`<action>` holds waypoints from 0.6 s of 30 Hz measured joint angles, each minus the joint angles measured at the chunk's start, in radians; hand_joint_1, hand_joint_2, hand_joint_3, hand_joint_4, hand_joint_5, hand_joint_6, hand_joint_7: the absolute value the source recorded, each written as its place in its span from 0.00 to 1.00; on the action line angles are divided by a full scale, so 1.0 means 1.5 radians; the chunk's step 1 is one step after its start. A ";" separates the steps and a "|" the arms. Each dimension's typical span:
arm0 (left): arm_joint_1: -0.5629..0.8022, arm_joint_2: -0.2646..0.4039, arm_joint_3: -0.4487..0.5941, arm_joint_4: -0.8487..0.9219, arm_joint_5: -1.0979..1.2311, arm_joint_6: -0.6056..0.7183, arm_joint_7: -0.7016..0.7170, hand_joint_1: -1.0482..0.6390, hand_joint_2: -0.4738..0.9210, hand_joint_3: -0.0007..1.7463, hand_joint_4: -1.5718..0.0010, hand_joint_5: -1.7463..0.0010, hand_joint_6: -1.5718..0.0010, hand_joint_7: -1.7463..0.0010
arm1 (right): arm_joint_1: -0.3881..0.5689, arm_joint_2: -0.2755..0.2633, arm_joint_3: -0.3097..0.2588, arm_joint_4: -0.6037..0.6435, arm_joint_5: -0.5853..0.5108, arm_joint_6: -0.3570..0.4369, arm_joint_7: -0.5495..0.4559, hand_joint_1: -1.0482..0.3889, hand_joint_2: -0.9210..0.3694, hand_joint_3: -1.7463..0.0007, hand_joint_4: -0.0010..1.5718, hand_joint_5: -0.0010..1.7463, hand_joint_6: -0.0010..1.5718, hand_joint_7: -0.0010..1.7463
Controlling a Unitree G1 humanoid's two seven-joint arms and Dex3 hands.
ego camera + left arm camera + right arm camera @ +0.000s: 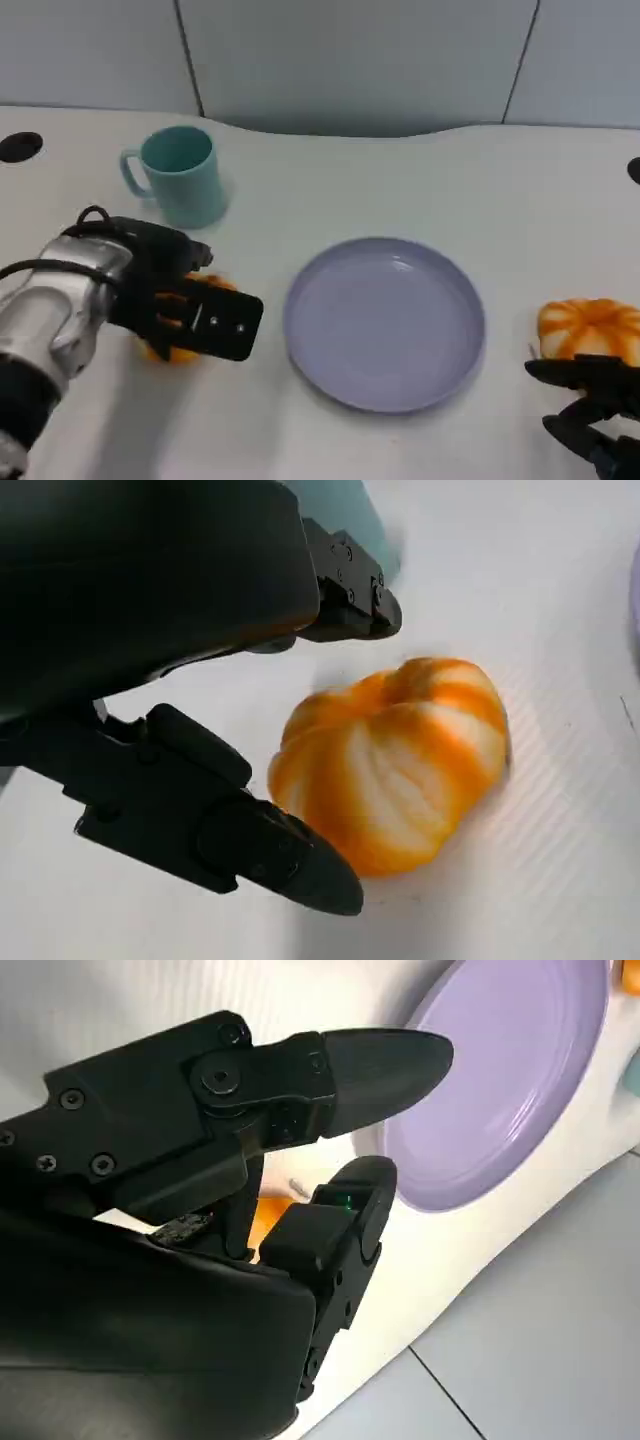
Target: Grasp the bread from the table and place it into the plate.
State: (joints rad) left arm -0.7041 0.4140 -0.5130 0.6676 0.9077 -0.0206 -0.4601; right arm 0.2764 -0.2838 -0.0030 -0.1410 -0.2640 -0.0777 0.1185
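Observation:
Two orange-and-white striped breads lie on the white table. One bread (pixel 172 353) sits at the left, mostly covered by my left hand (pixel 190 305). In the left wrist view this bread (pixel 400 760) rests on the table between the spread fingers (pixel 290 865), one finger close along its side and the other above it; the hand does not grip it. The lavender plate (pixel 385 320) stands in the middle with nothing on it. The other bread (pixel 590 330) lies right of the plate, just beyond my right hand (pixel 590 410), whose fingers (pixel 380 1060) are apart and hold nothing.
A teal mug (pixel 180 175) stands behind my left hand, near the table's back edge. A grey wall runs behind the table. Dark round holes mark the table's far left (pixel 18 146) and far right edges.

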 measured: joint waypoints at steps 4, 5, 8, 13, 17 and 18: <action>-0.043 -0.029 -0.017 0.110 -0.009 -0.012 0.046 0.19 0.88 0.00 0.99 0.89 0.87 1.00 | 0.002 0.000 -0.001 -0.001 0.000 0.000 0.000 0.55 0.00 0.80 0.36 0.52 0.52 0.00; -0.055 -0.039 -0.018 0.139 -0.014 -0.016 0.053 0.20 0.88 0.00 0.99 0.89 0.87 1.00 | 0.004 0.000 -0.001 -0.002 0.000 0.000 0.000 0.55 0.00 0.80 0.36 0.51 0.52 0.00; -0.091 -0.063 -0.020 0.231 -0.035 -0.026 0.067 0.22 0.88 0.00 0.97 0.89 0.86 0.99 | 0.008 0.000 -0.003 -0.012 0.001 0.000 0.001 0.55 0.00 0.79 0.34 0.51 0.51 0.00; -0.122 -0.090 -0.033 0.314 -0.049 -0.036 0.080 0.25 0.87 0.00 0.96 0.89 0.85 0.99 | 0.010 0.000 -0.008 -0.018 0.003 0.000 0.002 0.57 0.00 0.80 0.37 0.51 0.51 0.00; -0.135 -0.097 -0.041 0.346 -0.062 -0.040 0.086 0.24 0.85 0.00 0.96 0.89 0.84 0.99 | 0.011 -0.001 -0.010 -0.018 0.002 -0.009 0.001 0.57 0.00 0.79 0.36 0.50 0.51 0.00; -0.140 -0.099 -0.043 0.353 -0.063 -0.040 0.086 0.24 0.86 0.00 0.96 0.89 0.84 0.99 | 0.011 -0.001 -0.010 -0.018 0.003 -0.009 0.002 0.57 0.00 0.80 0.36 0.50 0.51 0.00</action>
State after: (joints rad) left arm -0.9139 0.2648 -0.5773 1.1977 0.8135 -0.0808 -0.3309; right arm 0.2923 -0.2850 -0.0177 -0.1679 -0.2599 -0.0913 0.1207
